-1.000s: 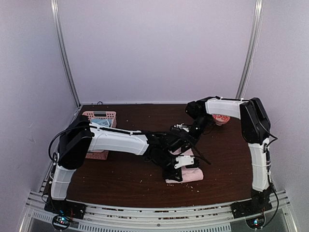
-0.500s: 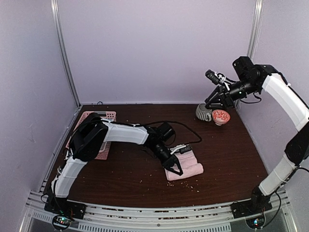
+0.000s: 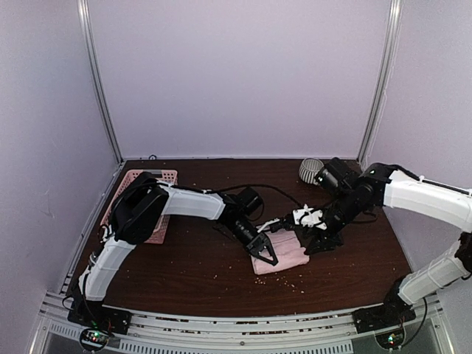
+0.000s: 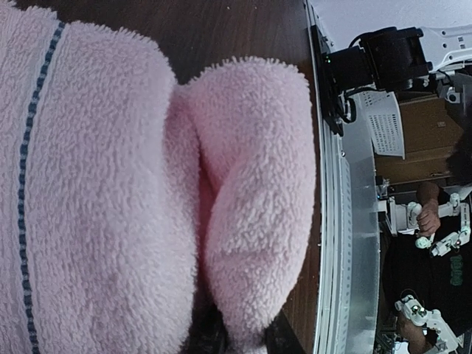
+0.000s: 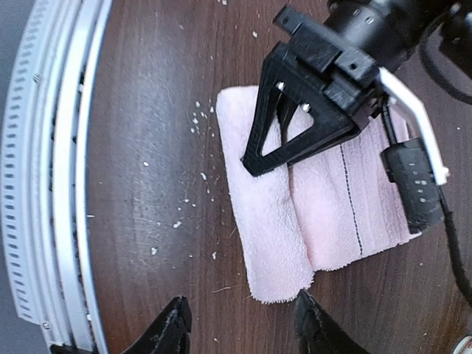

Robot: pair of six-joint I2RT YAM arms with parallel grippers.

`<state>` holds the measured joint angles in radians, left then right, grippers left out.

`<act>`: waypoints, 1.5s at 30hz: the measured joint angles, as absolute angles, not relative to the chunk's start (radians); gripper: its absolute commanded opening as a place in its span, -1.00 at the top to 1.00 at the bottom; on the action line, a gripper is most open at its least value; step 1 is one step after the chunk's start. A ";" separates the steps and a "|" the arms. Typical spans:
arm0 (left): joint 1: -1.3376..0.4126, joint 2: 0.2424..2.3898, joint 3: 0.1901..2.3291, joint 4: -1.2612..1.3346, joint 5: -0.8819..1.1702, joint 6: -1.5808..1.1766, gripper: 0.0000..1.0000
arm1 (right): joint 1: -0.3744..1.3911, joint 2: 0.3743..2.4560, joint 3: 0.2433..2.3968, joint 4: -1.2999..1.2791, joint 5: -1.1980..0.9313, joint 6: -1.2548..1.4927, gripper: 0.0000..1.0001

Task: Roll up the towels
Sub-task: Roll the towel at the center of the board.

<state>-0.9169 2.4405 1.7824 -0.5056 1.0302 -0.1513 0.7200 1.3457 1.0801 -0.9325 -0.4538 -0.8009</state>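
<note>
Top external view places the light pink terry towel [image 3: 290, 258] on the dark brown wooden table [image 3: 192, 280], a little right of centre and nearer the front rail than the back wall. Condition: partly rolled. The edge toward the rail is turned over into a plump lobe lying against the flat remainder, which carries a thin dark stitched line. Left gripper [image 3: 264, 253] sits low on the towel's left end, and the left wrist view shows its fingers closed to a narrow gap with the rolled lobe pinched between them. Right gripper [image 5: 243, 333] is poised just beside the towel's right end, fingers partly open with nothing between them, apart from the cloth as far as its own wrist view shows. Assessment: the cloth is light, soft and limp, with a grippy pile. It is likely to sag or spring open if held at one end only, and should not slide readily on the wood. The best hold is judged to be on the lobe itself at both ends, so that the roll turns evenly. Pale crumbs [image 5: 198, 116] lie scattered beside the towel. Grey striped mug [image 3: 310, 169] stands well apart at the back right, pink plastic basket [image 3: 164, 175] at the back left
</note>
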 measured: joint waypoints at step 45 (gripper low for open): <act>-0.802 1.666 1.269 -0.149 0.252 -0.194 -0.08 | 0.683 2.027 1.396 -1.047 -0.618 -0.754 0.82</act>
